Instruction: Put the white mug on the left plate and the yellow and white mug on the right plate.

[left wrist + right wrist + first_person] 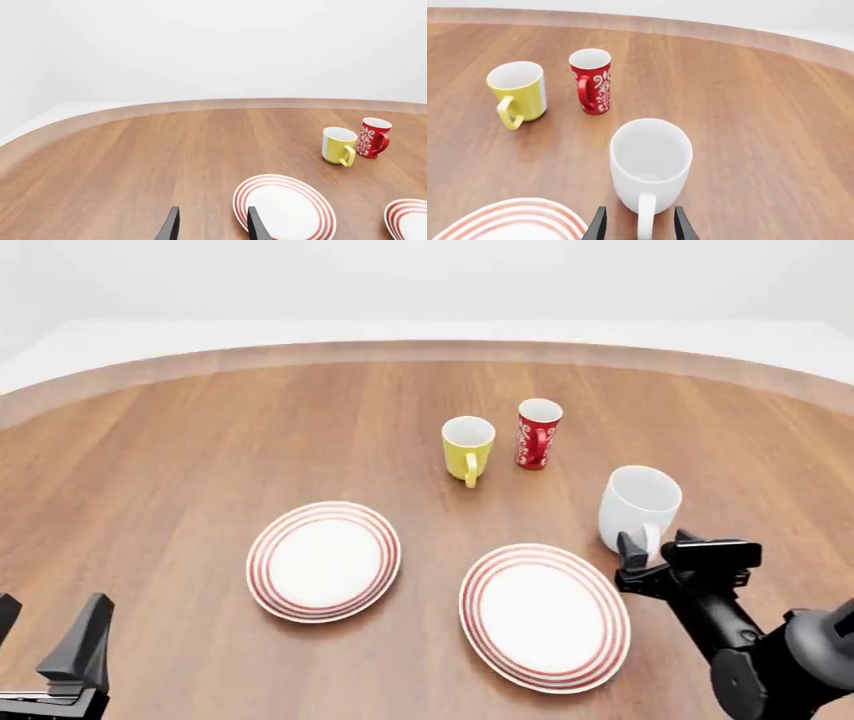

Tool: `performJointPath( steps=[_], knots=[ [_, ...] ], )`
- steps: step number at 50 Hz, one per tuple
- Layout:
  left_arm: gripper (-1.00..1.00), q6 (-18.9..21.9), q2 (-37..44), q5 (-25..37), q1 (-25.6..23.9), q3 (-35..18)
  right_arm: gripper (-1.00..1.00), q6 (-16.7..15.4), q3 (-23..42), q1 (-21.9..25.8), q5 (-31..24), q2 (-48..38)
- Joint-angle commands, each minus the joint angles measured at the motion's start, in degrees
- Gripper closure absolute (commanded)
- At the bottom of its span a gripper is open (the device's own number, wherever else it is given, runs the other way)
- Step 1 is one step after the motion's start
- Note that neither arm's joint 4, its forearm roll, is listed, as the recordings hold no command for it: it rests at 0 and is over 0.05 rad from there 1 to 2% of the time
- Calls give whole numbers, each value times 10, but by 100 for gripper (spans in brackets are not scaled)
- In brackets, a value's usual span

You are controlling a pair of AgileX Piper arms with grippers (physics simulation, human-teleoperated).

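Observation:
The white mug (639, 502) stands upright on the table, right of the right plate (545, 615), with its handle turned toward my right gripper (657, 548). In the right wrist view the gripper (639, 229) is open, its fingertips (599, 224) on either side of the mug's (650, 162) handle without touching it. The yellow and white mug (467, 448) stands upright farther back, near the middle. The left plate (323, 560) lies flat and bare. My left gripper (47, 630) is open and empty at the near left; in the left wrist view it (212, 227) hovers by the left plate (283, 207).
A slim red-and-white patterned cup (538, 433) stands just right of the yellow mug. The table's curved far edge (427, 348) runs behind the cups. The right plate's rim (407, 220) shows in the left wrist view.

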State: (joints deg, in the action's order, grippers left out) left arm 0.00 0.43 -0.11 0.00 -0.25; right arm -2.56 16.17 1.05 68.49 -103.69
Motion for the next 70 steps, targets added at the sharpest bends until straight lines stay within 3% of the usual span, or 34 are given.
performJointPath(
  steps=[1, 8, 9, 43, 50, 70],
  knots=[
    [-100, 0, 0, 0, 0, 0, -100, 6, 13, -3, 0, -29],
    [-100, 0, 0, 0, 0, 0, -100, 9, 13, -5, -5, -32],
    [-100, 0, 0, 0, 0, 0, 100, 10, 13, -5, -5, -32],
    [-100, 0, 0, 0, 0, 0, 100, 43, -26, 21, -40, 110],
    [-100, 0, 0, 0, 0, 0, 100, 34, -35, 29, -54, 144],
    [-100, 0, 0, 0, 0, 0, 100, 32, -41, 78, -150, 268]
  ],
)
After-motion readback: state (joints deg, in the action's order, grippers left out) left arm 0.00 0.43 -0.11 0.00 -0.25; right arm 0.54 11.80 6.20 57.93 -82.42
